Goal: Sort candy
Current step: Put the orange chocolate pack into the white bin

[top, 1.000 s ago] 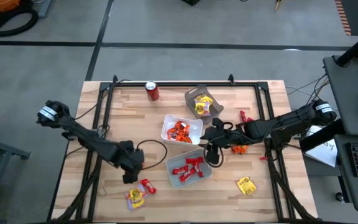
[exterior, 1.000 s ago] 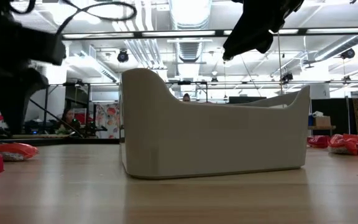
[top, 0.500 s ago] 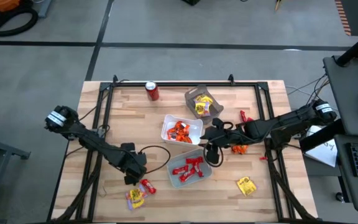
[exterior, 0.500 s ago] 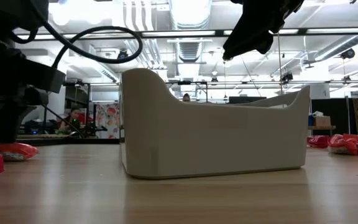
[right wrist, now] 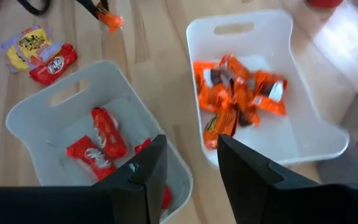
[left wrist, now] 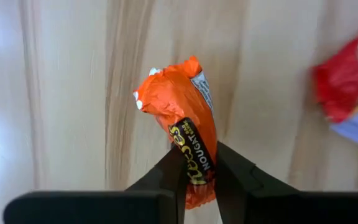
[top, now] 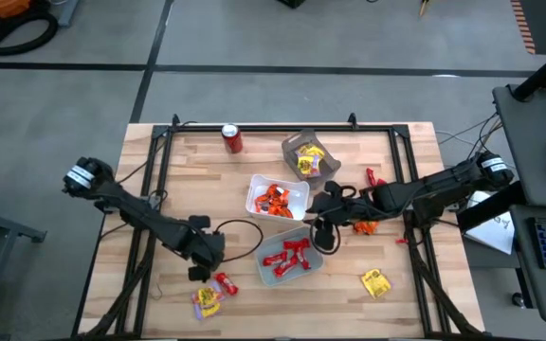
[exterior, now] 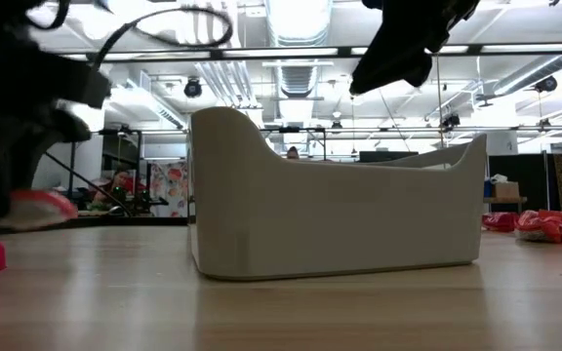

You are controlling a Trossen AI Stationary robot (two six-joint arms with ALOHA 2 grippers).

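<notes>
My left gripper (top: 197, 272) stands at the table's near left and is shut on an orange candy (left wrist: 182, 118), which also shows blurred in the low view (exterior: 29, 207). My right gripper (right wrist: 191, 142) hangs open and empty above two white trays. One tray (top: 297, 195) holds several orange candies (right wrist: 238, 99). The other tray (top: 313, 268) holds red candies (right wrist: 98, 146). A grey tray (top: 290, 147) at the far side holds yellow candy (top: 308, 161). My left gripper pinches the orange candy between its two fingers across the wrapper's width (left wrist: 196, 158), toward one end. The fingers come from above, pointing down. The candy's longer part sticks out past the fingertips, and the candy is lifted clear of the table.
A red and a yellow candy (top: 210, 294) lie just beside my left gripper. Another yellow candy (top: 375, 282) lies at the near right, and orange and red candies (top: 365, 225) lie under the right arm. A red soda can (top: 232, 138) stands at the far edge.
The orange candy lay on the table at my left gripper's fingers. My left gripper has taken hold of it, and it now hangs a little above the wood. The right arm has kept still.
</notes>
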